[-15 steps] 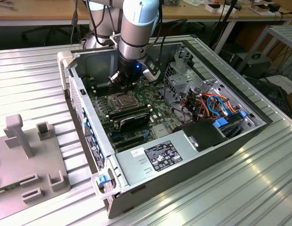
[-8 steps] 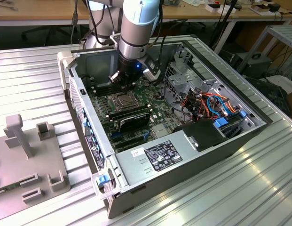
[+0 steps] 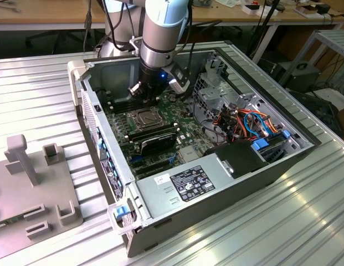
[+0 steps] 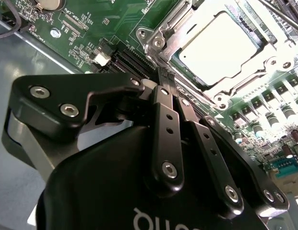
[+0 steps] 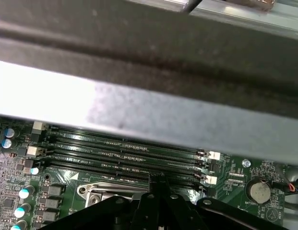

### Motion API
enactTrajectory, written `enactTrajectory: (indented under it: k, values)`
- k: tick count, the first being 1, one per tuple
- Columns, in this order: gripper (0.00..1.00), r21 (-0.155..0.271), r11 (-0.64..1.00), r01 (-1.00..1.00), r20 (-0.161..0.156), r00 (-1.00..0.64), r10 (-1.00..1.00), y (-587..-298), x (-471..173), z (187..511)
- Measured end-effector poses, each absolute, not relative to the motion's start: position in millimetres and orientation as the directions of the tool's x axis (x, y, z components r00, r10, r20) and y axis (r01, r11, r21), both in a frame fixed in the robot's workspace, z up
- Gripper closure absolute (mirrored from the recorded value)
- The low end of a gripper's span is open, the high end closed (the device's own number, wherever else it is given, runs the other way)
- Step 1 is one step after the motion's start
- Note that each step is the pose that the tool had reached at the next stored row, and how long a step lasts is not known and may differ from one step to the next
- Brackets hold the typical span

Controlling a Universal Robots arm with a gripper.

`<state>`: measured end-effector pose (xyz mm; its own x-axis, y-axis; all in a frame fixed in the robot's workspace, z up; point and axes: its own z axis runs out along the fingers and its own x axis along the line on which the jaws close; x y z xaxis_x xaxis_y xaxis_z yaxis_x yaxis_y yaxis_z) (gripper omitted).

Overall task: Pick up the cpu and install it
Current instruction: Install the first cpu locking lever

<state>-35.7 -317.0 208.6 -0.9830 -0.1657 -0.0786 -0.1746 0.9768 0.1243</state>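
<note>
A: Where is the cpu (image 4: 220,47)?

B: Seated flat in the socket frame (image 4: 160,40) on the motherboard (image 3: 160,130), metal lid facing up. In the exterior view it sits near the middle of the open computer case (image 3: 227,172), at about 6 o'clock from the arm's wrist.

A: The gripper (image 4: 166,76)?

B: Fingers pressed together, nothing between them. In the second wrist view the tips hover just beside the socket's edge, at roughly 8 o'clock from the chip; whether they touch the frame, I cannot tell.

A: So which step?

B: I judge placement done: chip down, pincer empty. The retention plate looks closed around it. Any more pressing would call for a light, level push with no sideways drag on the chip.

A: Orientation?

B: Square, so no real long axis. Its edges run parallel to the socket frame and, in the first wrist view, to the memory slots (image 5: 125,155).
</note>
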Motion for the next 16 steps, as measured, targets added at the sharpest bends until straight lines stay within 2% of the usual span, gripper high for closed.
enactTrajectory:
  k: [16]
  values:
    - [0.89, 0.123, 0.977, -0.175, -0.078, -0.983, -0.166, -317.0, -35.7, 221.7]
